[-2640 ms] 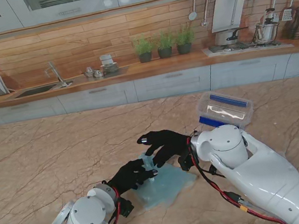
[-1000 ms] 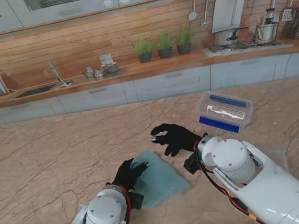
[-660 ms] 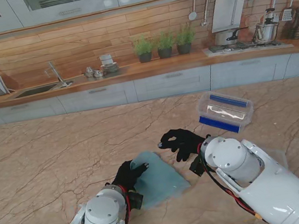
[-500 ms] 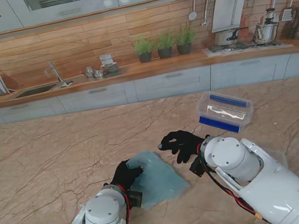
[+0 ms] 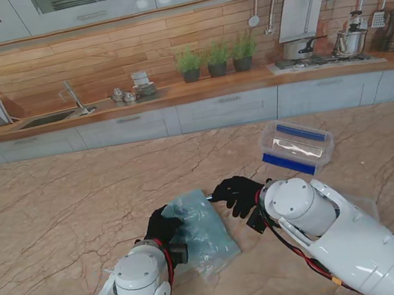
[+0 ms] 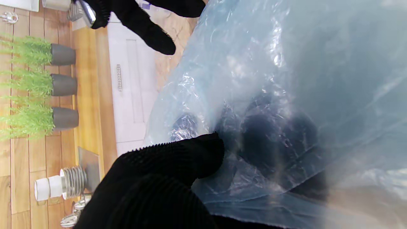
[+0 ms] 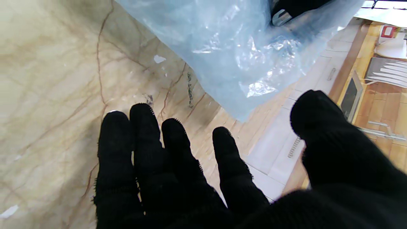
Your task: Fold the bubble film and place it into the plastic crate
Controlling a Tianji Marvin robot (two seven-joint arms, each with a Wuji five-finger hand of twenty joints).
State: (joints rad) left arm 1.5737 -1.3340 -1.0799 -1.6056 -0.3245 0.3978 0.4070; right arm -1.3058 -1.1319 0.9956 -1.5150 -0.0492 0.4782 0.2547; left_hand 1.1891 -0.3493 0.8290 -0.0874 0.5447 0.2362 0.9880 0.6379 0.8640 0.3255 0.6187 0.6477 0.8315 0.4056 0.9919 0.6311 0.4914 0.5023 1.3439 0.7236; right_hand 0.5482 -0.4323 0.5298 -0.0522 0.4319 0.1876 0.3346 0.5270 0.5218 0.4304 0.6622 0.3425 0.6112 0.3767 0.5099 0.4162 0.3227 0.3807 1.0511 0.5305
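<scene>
On the marble table (image 5: 56, 209), seen from the stand, the crumpled pale-blue bubble film (image 5: 199, 230) is lifted at its left edge by the black-gloved left hand (image 5: 162, 225), while the black-gloved right hand (image 5: 236, 192) hovers just beside its far right corner; the clear plastic crate with blue strips (image 5: 295, 146) sits well apart to the right. Along the left wrist, the thumb (image 6: 190, 159) pinches the film (image 6: 286, 95). Along the right wrist, the fingers (image 7: 143, 133) are spread, holding nothing, near the film (image 7: 229, 41).

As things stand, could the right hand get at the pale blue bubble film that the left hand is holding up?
Probably yes. The right hand is open beside the pale blue bubble film, with only bare marble table between. The left hand grips the film's opposite edge.
</scene>
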